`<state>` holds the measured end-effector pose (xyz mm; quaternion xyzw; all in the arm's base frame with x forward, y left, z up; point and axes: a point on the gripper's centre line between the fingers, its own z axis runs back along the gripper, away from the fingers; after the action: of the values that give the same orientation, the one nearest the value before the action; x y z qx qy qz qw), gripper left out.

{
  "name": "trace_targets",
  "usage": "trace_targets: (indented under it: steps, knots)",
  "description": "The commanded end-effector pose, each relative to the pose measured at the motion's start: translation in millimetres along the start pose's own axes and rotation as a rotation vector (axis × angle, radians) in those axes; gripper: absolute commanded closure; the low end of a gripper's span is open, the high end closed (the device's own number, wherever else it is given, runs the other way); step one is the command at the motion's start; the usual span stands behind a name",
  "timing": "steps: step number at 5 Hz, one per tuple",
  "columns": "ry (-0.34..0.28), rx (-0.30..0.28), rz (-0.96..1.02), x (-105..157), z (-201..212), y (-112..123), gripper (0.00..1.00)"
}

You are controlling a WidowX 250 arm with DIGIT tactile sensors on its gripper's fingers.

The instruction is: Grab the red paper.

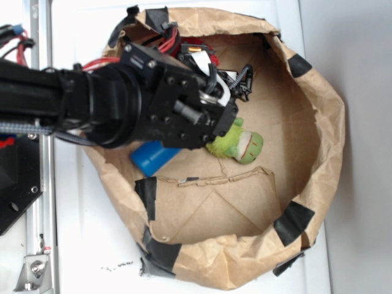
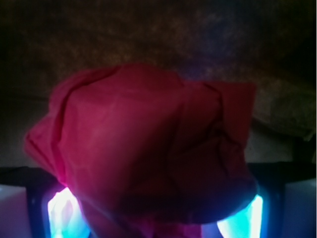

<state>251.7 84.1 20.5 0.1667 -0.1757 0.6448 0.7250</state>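
- Reached down into the brown paper bag (image 1: 318,122), with the gripper (image 1: 211,119) near the green plush toy (image 1: 240,144) and above the blue bottle (image 1: 160,156).
- Filling the wrist view: the red paper (image 2: 148,148), a crumpled wad just in front of the camera, between the two glowing fingers (image 2: 62,213).
- Probably closed on the wad, judging by the paper bulging between the pads; contact itself hidden.
- In the exterior view, paper partly covered by the arm, so only partly visible there.
- Next: probably lifting straight up, away from the bag walls.

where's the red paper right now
The red paper fills the wrist view, right at the gripper; in the exterior view the arm hides part of it, inside the brown bag.
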Motion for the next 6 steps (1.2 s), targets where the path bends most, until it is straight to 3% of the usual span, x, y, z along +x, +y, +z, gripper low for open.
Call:
trace_targets:
  steps: [1, 4, 5, 6]
  knots:
    - [-0.002, -0.018, 0.087, 19, -1, 5, 1.00]
    - [0.030, -0.052, 0.045, 24, 7, -6, 1.00]
    - [0.086, -0.096, -0.037, 24, 20, -12, 1.00]
    - [0.233, -0.261, -0.237, 17, 64, -26, 1.00]
